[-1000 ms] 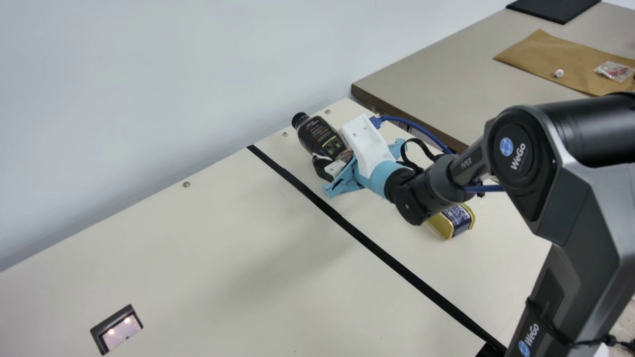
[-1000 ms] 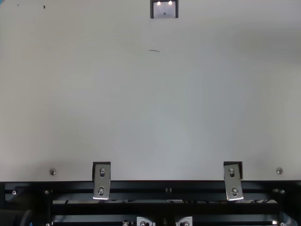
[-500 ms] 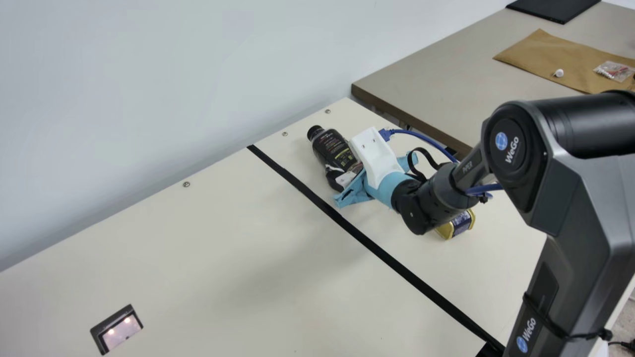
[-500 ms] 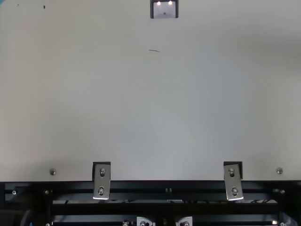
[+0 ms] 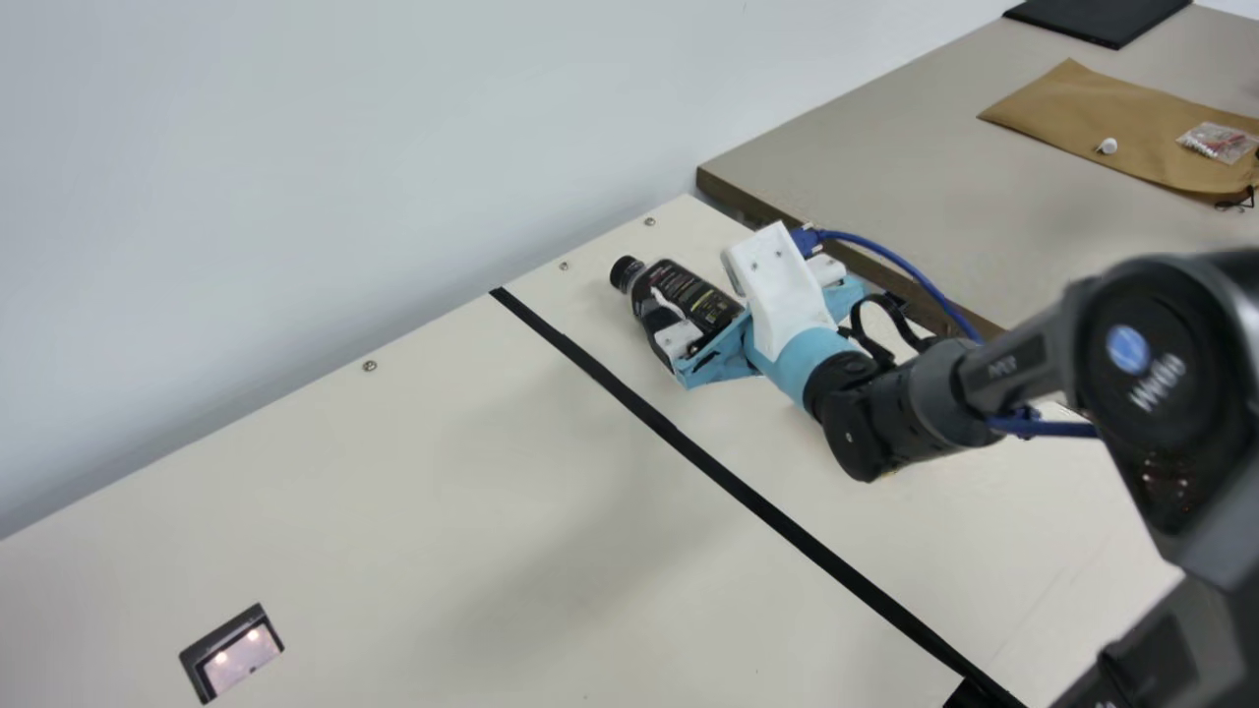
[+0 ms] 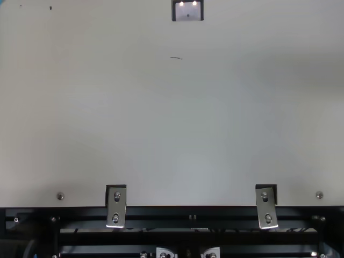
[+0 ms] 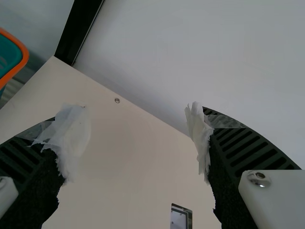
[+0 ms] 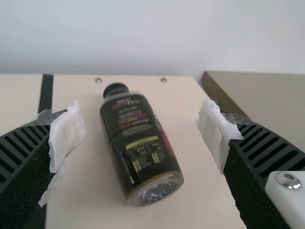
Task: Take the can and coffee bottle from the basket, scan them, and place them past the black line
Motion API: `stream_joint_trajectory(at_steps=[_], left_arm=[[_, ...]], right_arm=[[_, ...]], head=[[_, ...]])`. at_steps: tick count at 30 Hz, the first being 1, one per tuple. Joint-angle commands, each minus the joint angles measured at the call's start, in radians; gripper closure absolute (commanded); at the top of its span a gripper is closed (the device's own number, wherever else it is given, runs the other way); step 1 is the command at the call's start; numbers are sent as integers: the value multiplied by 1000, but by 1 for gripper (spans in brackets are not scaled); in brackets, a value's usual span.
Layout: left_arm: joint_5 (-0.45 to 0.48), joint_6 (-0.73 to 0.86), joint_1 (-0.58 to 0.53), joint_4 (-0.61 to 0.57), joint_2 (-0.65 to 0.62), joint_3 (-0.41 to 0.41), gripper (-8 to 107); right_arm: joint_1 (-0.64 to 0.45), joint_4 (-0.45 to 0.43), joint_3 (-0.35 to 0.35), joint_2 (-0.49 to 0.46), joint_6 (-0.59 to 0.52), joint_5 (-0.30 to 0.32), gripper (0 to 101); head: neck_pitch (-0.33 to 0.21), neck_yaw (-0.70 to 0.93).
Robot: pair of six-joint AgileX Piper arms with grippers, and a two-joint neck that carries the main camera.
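My right gripper (image 5: 782,290) is at the far right part of the table in the main view, just beside the coffee bottle (image 5: 703,295). The dark bottle lies on its side past the black line (image 5: 738,482). In the right wrist view the bottle (image 8: 138,143) rests on the table ahead of the right gripper (image 8: 141,129), whose fingers stand wide apart with nothing held. A thin gold bit of the can (image 5: 889,474) shows under the right arm. In the left wrist view my left gripper (image 7: 137,129) is open and empty above the table.
The scanner window (image 5: 233,654) is set into the table on the main view's left. A wall (image 5: 393,147) runs along the back edge. A second table (image 5: 885,147) adjoins at the right. The teal basket with orange rim (image 7: 21,52) is seen in the left wrist view.
The bottle has come down onto the table and been let go. My right gripper has opened and drawn away toward the main view's right, its arm now covering most of the can.
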Motion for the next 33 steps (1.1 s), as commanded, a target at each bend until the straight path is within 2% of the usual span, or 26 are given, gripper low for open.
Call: stream_joint_trajectory(at_steps=[1, 9, 16, 24, 29, 33], left_arm=[[0, 0, 0, 0, 0, 0, 9], [0, 0, 0, 0, 0, 0, 9], [0, 0, 0, 0, 0, 0, 9], [0, 0, 0, 0, 0, 0, 9], [4, -13, -1, 17, -2, 0, 9], [35, -30, 7, 85, -17, 10, 9]], right_arm=[[20, 6, 5, -119, 22, 69, 0], [169, 20, -24, -327, 133, 336, 0], [353, 43, -77, -436, 256, 552, 0], [559, 92, -133, -517, 343, 752, 0], [638, 158, -170, -569, 343, 869, 0], [670, 208, -187, -612, 322, 955, 0]], head=[[-35, -13], [-36, 0], [-37, 172], [-37, 432], [-37, 432], [-37, 432]])
